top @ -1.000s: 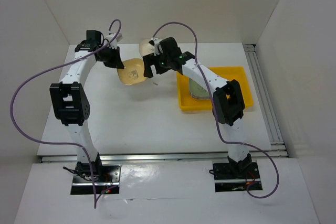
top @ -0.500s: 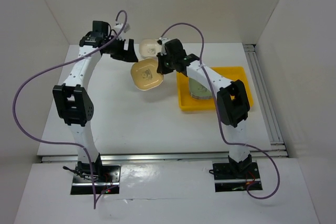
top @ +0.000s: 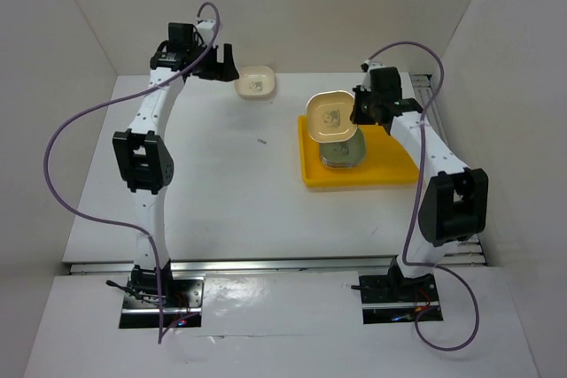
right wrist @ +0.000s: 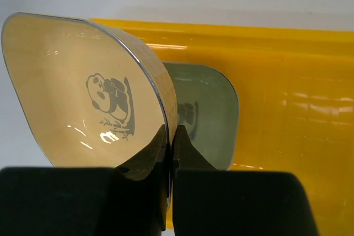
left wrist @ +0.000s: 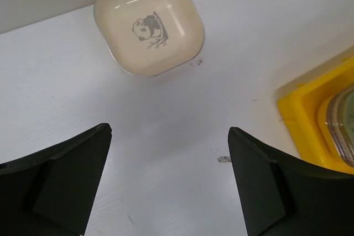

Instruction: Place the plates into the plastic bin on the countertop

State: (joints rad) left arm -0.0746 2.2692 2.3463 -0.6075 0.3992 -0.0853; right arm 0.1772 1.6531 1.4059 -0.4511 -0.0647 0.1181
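My right gripper (top: 357,114) (right wrist: 172,143) is shut on the rim of a yellow plate (top: 332,117) (right wrist: 83,92) with a panda mark, held tilted above the left part of the plastic bin (top: 400,172) (right wrist: 287,81). A stack of plates topped by a green one (top: 345,157) (right wrist: 213,111) lies in the bin beneath it. My left gripper (top: 221,61) (left wrist: 168,178) hangs open and empty at the back of the countertop (top: 221,183). A cream plate (top: 255,83) (left wrist: 148,23) rests flat just beyond its fingers (left wrist: 61,183), near the back wall. The bin's corner (left wrist: 310,117) shows on the right of the left wrist view.
White walls close in the countertop at the back and both sides. A metal rail (top: 440,157) runs along the right edge beside the bin. A small speck (top: 262,141) (left wrist: 223,159) lies on the white surface left of the bin.
The yellow plate passed from my left gripper to my right. The left opened and drew back toward the cream plate. The right shut on the plate and carried it right, over the bin.
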